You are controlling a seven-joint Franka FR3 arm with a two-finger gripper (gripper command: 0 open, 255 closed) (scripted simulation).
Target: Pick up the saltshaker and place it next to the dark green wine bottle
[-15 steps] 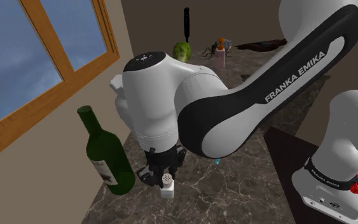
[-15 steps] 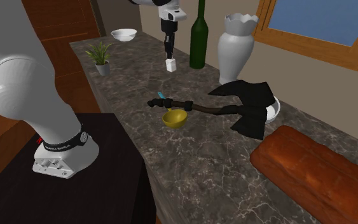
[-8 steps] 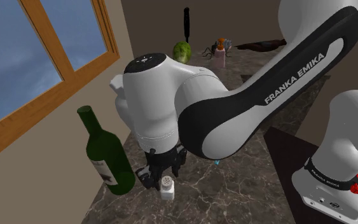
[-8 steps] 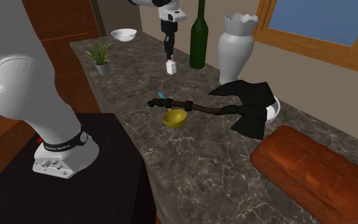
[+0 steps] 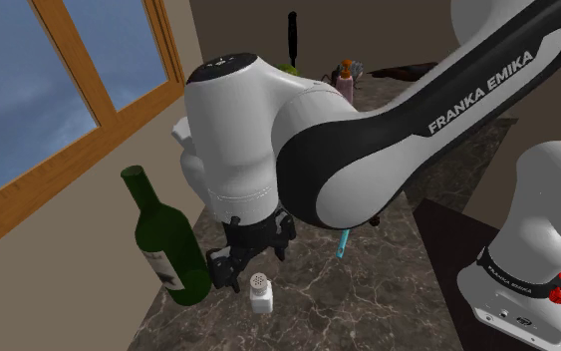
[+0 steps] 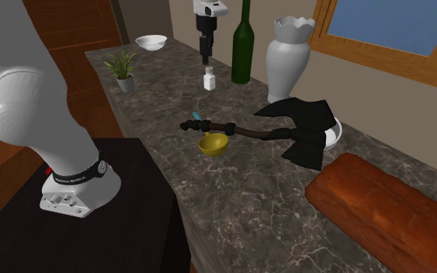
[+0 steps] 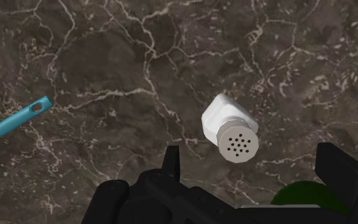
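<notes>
Pincer lifted, open, saltshaker released upright

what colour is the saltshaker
White body with a grey perforated cap; the wrist view shows the saltshaker best.

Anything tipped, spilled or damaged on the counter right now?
Nothing spilled: the saltshaker stands upright beside the wine bottle. Only the rim of the white vase looks jagged, possibly chipped.
</notes>
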